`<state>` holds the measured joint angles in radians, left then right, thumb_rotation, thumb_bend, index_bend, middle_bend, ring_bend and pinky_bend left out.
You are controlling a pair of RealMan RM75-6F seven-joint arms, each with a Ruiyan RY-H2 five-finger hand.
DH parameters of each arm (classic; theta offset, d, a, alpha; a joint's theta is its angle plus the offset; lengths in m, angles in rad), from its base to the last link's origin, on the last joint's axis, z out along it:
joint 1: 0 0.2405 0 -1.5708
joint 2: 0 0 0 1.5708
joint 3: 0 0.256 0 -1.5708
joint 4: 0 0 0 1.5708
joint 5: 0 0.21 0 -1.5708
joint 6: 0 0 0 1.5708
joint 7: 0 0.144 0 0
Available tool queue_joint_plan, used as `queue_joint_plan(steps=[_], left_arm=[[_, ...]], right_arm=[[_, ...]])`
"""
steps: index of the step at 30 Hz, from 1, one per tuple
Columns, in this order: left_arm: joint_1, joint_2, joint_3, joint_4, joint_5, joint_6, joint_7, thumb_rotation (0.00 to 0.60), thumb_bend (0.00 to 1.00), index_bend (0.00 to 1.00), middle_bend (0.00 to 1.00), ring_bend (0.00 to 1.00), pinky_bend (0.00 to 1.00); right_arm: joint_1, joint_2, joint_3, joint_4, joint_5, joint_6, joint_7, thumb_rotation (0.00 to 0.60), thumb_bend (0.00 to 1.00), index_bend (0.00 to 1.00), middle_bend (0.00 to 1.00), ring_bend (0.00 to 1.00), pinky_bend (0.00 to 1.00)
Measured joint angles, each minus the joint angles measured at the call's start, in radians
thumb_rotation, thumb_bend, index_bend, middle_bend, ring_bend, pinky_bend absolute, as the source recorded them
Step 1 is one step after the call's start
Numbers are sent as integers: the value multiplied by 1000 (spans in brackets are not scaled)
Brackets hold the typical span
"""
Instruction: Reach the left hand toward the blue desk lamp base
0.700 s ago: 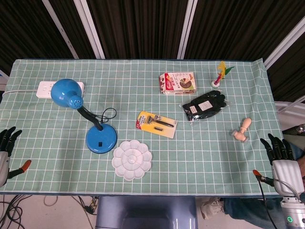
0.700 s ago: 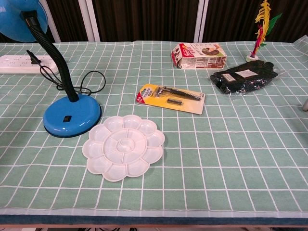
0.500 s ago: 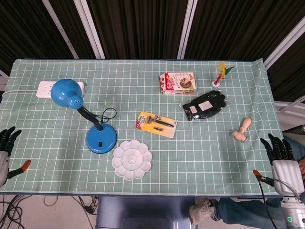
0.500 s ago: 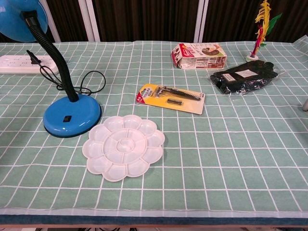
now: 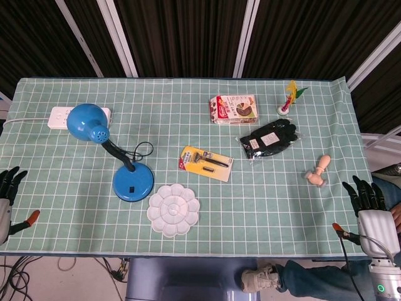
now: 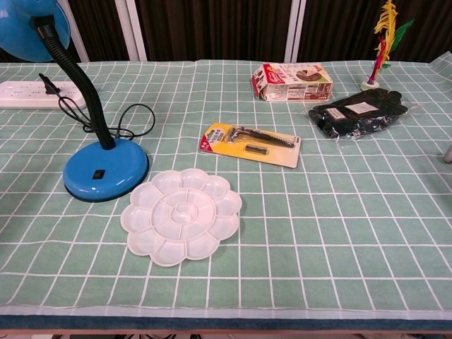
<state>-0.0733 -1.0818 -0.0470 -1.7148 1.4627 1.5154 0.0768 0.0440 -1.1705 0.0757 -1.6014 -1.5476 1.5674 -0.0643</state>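
The blue desk lamp base (image 5: 133, 184) (image 6: 106, 170) is a round disc on the green checked cloth, left of centre, with a black gooseneck rising to the blue shade (image 5: 86, 121) (image 6: 25, 25). My left hand (image 5: 7, 199) hangs off the table's left front corner, fingers apart and empty, well left of the base. My right hand (image 5: 369, 210) sits off the right front corner, fingers spread, holding nothing. Neither hand shows in the chest view.
A white flower-shaped palette (image 5: 173, 209) (image 6: 181, 214) lies just right of the base. A white power strip (image 5: 69, 116), a yellow tool pack (image 5: 206, 162), a snack box (image 5: 234, 108), black gloves (image 5: 269, 138), a shuttlecock (image 5: 288, 98) and a wooden peg (image 5: 317, 170) lie beyond.
Neither hand has moved. Only a person's shoe and leg under the table's front edge have shifted left.
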Motion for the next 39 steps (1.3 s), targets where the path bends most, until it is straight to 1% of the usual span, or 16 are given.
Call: queue_joint_plan(steps=[3,4,6,8,9,11,12,14,17,20,23,24,29,33,39], left_arm=[[-1,0,1,-1,-2,-6,3,600,260,87,29,0,2],[-2,0,1,-1,-3,-9,3,600,279,87,51,7,35],[-5,0,2,-2,-3,-16,2,600,320,88,136,72,170],[-7,-1,1,-2,3,-17,-5,600,379,105,276,224,397],[-8,-5,-1,-1,8,-12,-10,600,398,115,320,276,460],[-9,-15,-5,3,23,2,-19,600,450,138,439,414,599],[-10,-26,-9,8,35,14,-24,600,470,141,472,456,630],[-14,-47,-13,17,54,27,-25,600,541,143,560,567,705],[-29,-74,-13,24,80,20,-11,600,641,145,645,663,788],[-57,-86,-9,19,90,-27,31,600,728,153,696,705,814],[-85,-102,-7,10,91,-82,70,600,818,157,721,724,818],[-99,-110,-7,5,86,-112,86,600,830,158,727,728,819],[-162,-152,-11,-13,31,-244,178,600,841,160,738,737,821],[-212,-209,-15,-13,-41,-333,270,600,841,162,740,737,821],[-255,-301,-19,33,-118,-392,358,600,840,162,742,737,822]], right_arm=[[0,0,0,-1,2,-1,0,600,169,117,27,19,0],[0,1,0,-2,3,-1,0,600,169,117,27,19,0],[-1,1,1,-4,3,2,0,600,169,117,27,19,0],[-2,1,2,-5,4,3,0,600,169,117,27,19,0],[-3,2,1,-6,4,3,0,600,170,117,27,19,0],[-3,2,0,-5,5,2,-1,600,169,117,27,19,0],[-3,1,0,-5,5,0,-2,600,169,117,27,19,0],[-3,0,-1,-5,7,-3,-4,600,169,117,27,19,0],[-2,-2,-1,-4,7,-4,-7,600,169,117,27,19,0],[-2,-3,-1,-4,12,-6,-8,600,169,117,27,19,0],[-2,-3,0,-5,15,-7,-9,600,170,117,27,19,0],[-3,-3,0,-5,15,-7,-8,600,170,117,27,19,0],[-3,-2,2,-5,21,-10,-7,600,169,117,27,19,0],[-3,-1,3,-4,24,-11,-6,600,169,117,27,19,0],[-2,1,3,-5,24,-12,-5,600,170,117,27,19,0]])
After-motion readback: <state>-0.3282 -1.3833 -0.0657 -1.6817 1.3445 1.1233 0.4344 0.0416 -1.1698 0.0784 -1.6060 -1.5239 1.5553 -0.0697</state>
